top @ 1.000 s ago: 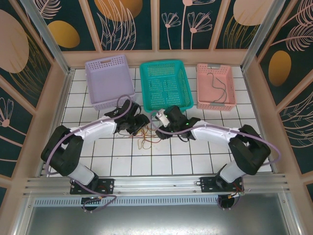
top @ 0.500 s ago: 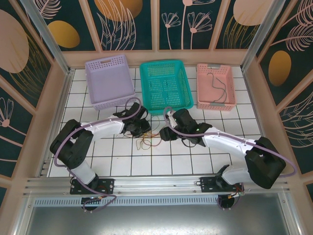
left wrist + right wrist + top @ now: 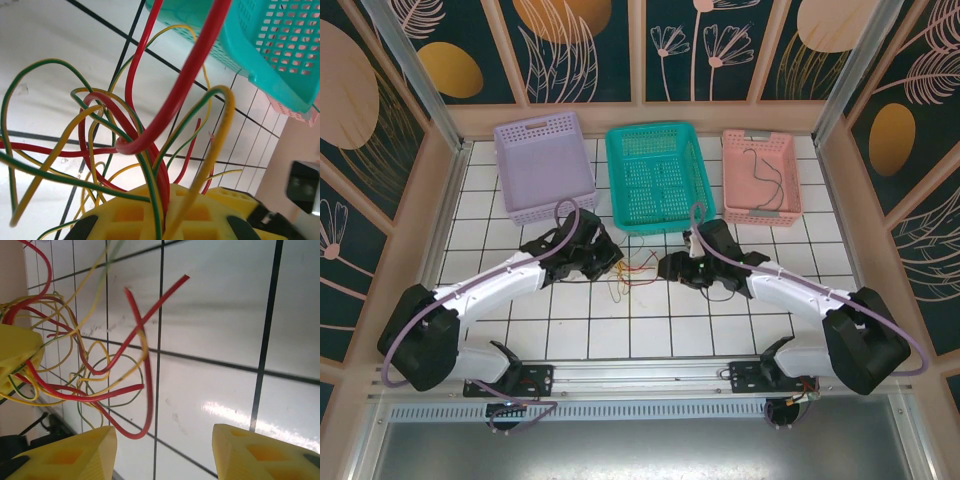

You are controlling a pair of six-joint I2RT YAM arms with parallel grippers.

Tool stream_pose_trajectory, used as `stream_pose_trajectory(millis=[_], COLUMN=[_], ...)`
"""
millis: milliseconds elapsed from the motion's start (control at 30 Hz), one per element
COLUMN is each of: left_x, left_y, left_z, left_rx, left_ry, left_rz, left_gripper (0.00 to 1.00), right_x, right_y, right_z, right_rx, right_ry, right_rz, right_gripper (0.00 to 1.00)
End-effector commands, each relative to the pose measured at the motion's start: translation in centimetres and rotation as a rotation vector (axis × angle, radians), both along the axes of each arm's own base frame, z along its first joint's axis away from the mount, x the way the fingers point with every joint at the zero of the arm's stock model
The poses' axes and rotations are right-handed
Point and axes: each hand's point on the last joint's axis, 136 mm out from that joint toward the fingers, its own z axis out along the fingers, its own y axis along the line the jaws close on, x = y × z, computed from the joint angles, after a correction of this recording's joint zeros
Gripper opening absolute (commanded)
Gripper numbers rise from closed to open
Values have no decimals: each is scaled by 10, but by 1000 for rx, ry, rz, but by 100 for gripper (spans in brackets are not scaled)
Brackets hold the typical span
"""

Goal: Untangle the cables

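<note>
Clamping a bunch of the cables, my left gripper is clenched on red, yellow and green-and-yellow strands that run up between its yellow fingers. My right gripper stands released, jaws apart with bare tile between them; a red loop dips to the mouth of that gap, close beside one finger, touching neither as far as I can tell.

From above, the left gripper and right gripper face each other near the middle of the worktop, with the cables strung between them. The teal basket sits just behind both, its near rim the closest edge. The lilac basket is behind my left arm and the pink basket behind my right. Toward the bases the tiles lie open as far as the rail, and both side walls are close beside the arms' elbows.

The tangle is thin, stiff wire in loose overlapping loops, partly lifted off the tiles, with free red ends poking out. A dark cable lies curled in the pink basket, well apart from the rest.
</note>
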Motion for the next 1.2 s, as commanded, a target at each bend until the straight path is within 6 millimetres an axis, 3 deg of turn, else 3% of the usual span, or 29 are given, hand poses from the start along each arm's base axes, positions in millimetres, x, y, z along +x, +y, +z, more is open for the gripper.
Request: stream_pose_trajectory(millis=[0,100,267,433,633,900,1033,1133,1167], left_x=[-8,-9,-8,-5,-6,-6,-8,-10,-10], left_y=[0,0,-2,-6,-7,-8,-4,7,14], left_z=[0,0,5,9,11,14,13,6,1], left_rx=[-45,-68,-86,-107,-113,-119,-106,-40,8], left_ry=[38,43,34,25,27,22,23,20,15], left_rz=[20,31,37,40,30,29,30,40,45], left_gripper=[0,0,0,0,0,0,0,0,7], right_x=[-3,-1,-4,-14,-6,-2,4,8,8], right_y=[9,10,11,17,31,49,41,28,22], right_z=[17,23,15,6,15,5,6,7,8], right_rx=[157,224,257,265,324,321,283,181,142], right_ry=[102,122,157,199,182,209,171,114,99], right_rz=[-87,-142,-179,-200,-221,-211,-241,-243,-236], right_gripper=[54,49,42,43,40,25,0,0,0])
